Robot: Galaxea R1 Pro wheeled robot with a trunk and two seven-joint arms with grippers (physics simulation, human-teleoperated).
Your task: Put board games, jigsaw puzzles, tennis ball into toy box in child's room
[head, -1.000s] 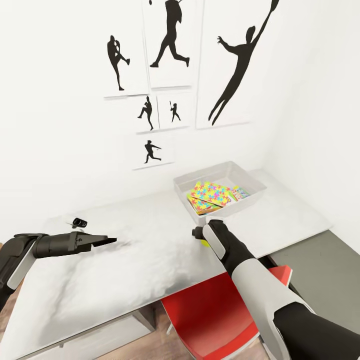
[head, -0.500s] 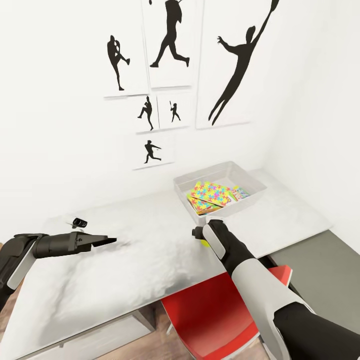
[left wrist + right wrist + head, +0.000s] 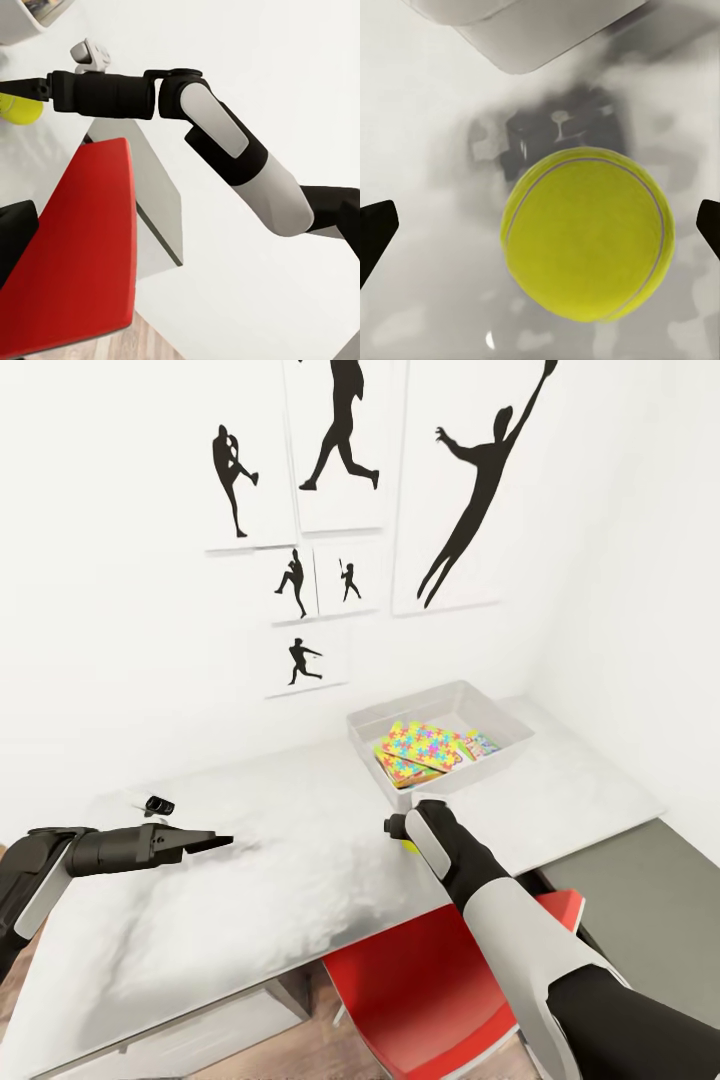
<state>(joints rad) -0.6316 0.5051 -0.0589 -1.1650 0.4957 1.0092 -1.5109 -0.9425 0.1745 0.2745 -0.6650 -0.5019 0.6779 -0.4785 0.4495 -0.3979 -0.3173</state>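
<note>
The tennis ball (image 3: 589,232) lies on the pale table (image 3: 300,860), between the spread fingertips (image 3: 375,232) of my right gripper (image 3: 398,830), which is open around it without closing. From the head view only a yellow sliver of the ball (image 3: 409,847) shows beside the wrist. Just beyond stands the light-grey toy box (image 3: 505,725), holding two jigsaw puzzles (image 3: 420,750) and a small blue board game (image 3: 480,744). My left gripper (image 3: 215,841) hovers open over the table's left part, holding nothing. The left wrist view shows the ball (image 3: 19,109) at the right gripper's tip.
A red chair (image 3: 420,980) is tucked under the table's front edge below my right arm. A small dark object (image 3: 158,804) lies at the table's back left. Black sports-silhouette pictures (image 3: 340,430) hang on the white wall behind; another wall closes the right side.
</note>
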